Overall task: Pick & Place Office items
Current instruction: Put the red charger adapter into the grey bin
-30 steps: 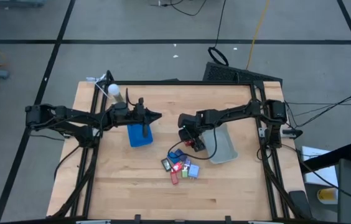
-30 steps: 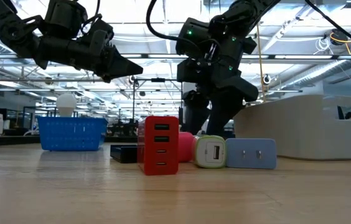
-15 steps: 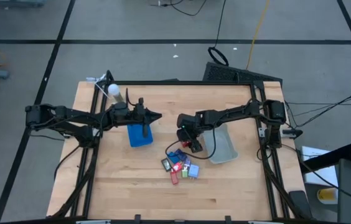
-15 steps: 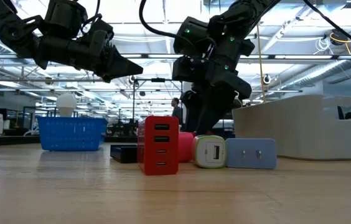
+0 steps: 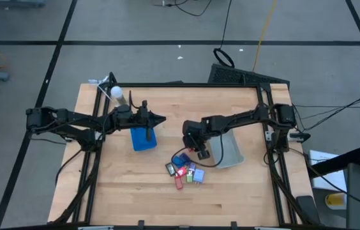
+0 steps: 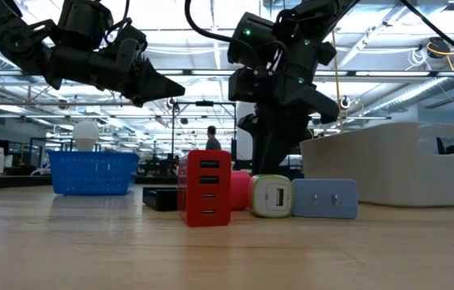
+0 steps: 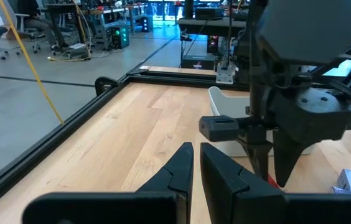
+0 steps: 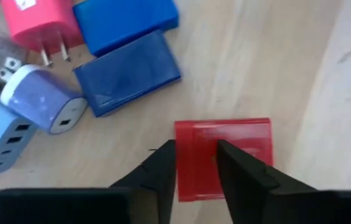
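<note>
The office items (image 5: 184,170) lie in a small heap near the table's middle: red, pink, blue, lilac and green blocky chargers. A flat red piece (image 8: 244,155) lies apart on the wood beside the clear bin (image 5: 228,150). My right gripper (image 8: 195,149) points steeply down over this red piece, its fingers a narrow gap apart with red showing between them. One fingertip (image 8: 166,152) stands at the piece's edge and the other (image 8: 228,155) over its middle. My left gripper (image 5: 161,119) hangs shut and level above the blue tray (image 5: 143,138), holding nothing. My right gripper comes at the red piece's flat top face (image 8: 194,177) from above, slanting. The piece lies flat on the table and is wider than the gap between the fingers. I cannot tell whether the fingertips touch it.
In the low view a tall red charger (image 6: 208,188), a green-white one (image 6: 271,197) and a pale blue one (image 6: 323,199) stand in front of my right gripper (image 6: 274,161). Two blue blocks (image 8: 129,71) and a pink plug (image 8: 42,25) lie close by. A white ball (image 5: 116,93) sits at the back left corner.
My right gripper's fingers have drawn together from a wide spread to a narrow gap while staying over the red piece beside the clear bin. The heap of items has not moved.
</note>
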